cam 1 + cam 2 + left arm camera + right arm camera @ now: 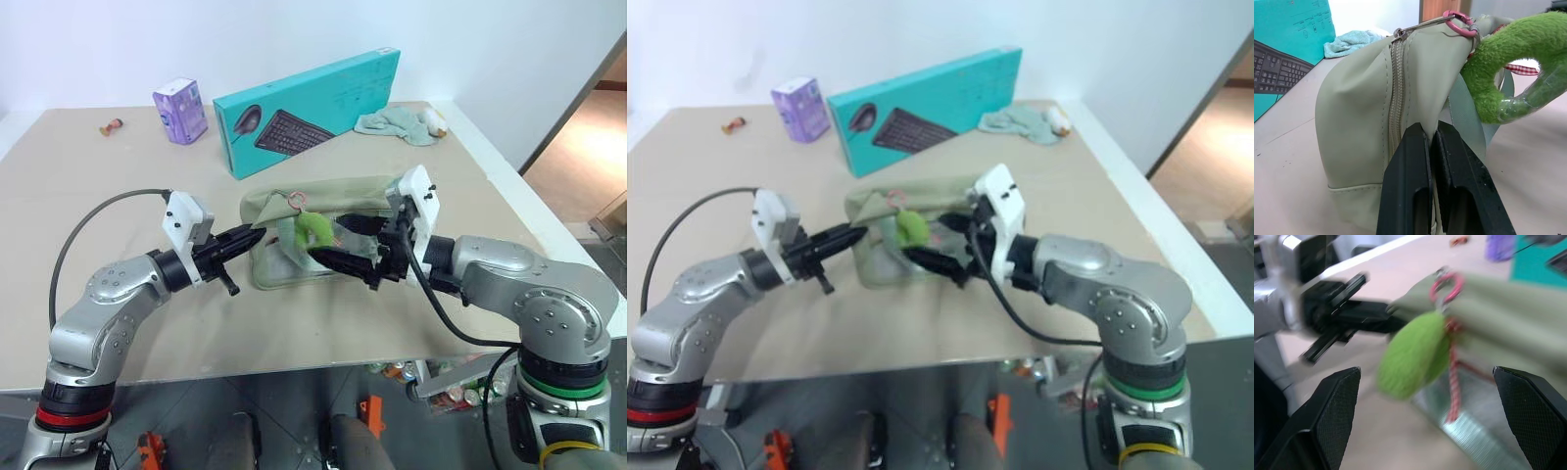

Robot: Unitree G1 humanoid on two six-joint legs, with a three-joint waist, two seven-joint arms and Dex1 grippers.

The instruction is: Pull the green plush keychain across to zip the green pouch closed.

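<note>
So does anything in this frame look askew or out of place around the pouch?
Nothing is spilled or damaged. The green pouch stands upright, pinched at one end by the shut left gripper, and the green plush keychain dangles loose from its pink ring between the open fingers of the right gripper.

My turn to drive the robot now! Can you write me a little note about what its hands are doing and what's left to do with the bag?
Left gripper: shut, pinching the left end of the green pouch by the zipper seam.
Right gripper: wide open, holding nothing, pointed at the green plush keychain.
The pouch sits in the middle of the table, in front of the keyboard box. The keychain hangs from its pink ring close to the left gripper's end.
Done: pouch steadied.
Left: close the right gripper on the keychain and pull it across to zip the pouch shut.
</note>
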